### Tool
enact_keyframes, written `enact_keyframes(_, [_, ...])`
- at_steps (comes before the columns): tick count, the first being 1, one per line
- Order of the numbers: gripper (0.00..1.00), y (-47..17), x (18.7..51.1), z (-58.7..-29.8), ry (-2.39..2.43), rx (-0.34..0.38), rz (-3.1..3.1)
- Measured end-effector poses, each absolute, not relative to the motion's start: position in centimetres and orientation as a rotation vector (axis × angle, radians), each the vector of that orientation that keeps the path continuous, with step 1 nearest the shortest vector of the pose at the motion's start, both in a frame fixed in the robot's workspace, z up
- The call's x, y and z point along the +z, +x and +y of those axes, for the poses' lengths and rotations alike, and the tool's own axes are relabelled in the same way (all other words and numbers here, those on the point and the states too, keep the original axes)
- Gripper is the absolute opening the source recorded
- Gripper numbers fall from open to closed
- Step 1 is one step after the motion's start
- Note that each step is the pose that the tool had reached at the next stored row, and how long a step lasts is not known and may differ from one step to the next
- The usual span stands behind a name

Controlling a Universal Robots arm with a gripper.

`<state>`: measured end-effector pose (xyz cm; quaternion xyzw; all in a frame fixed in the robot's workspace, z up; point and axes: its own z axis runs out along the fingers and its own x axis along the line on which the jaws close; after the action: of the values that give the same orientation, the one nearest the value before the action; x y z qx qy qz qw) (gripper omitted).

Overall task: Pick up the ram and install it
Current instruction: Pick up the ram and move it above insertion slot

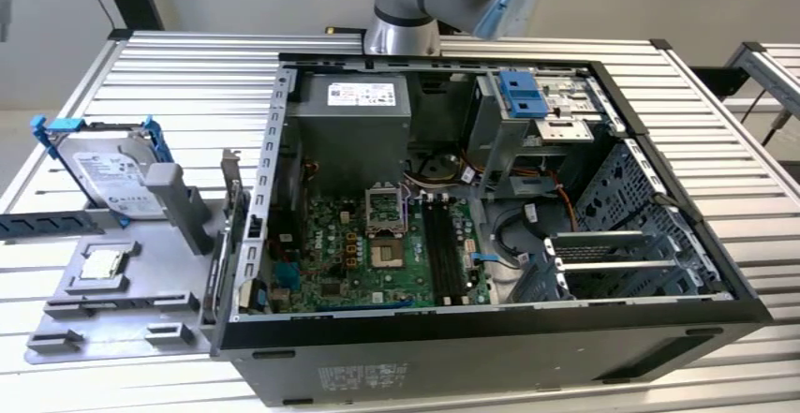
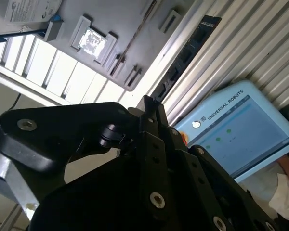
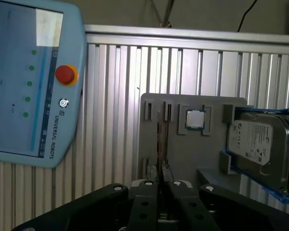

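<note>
The ram point(image 3: 158, 137) is a thin dark stick standing on edge in the slots of the grey tray point(image 3: 183, 149). In the second wrist view the ram point(image 2: 135, 36) shows as a dark line across that tray point(image 2: 149, 48). In the exterior view the ram point(image 1: 227, 235) stands across the tray's point(image 1: 125, 291) front part, between the processor and the empty front slots. My gripper point(image 3: 159, 168) hangs well above the tray, lined up with the stick's near end, fingers together and holding another memory stick. Its black fingers point(image 2: 151, 120) point toward the tray. The dark memory slots point(image 1: 440, 240) lie on the green motherboard.
The tray also carries a square silver processor chip point(image 3: 195, 119) and a silver hard drive point(image 3: 257, 144) in a blue bracket. A blue teach pendant point(image 3: 33, 82) is held over the ribbed table by a person's hand point(image 2: 286, 187). The arm point(image 1: 425, 1) rises behind the case.
</note>
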<state>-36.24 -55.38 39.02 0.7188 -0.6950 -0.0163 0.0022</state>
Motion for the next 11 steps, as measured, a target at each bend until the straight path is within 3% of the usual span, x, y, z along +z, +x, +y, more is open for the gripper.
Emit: enact_keyframes(11, [0.0, -31.8, 39.0, -55.4, 2.256, -0.059, -2.172])
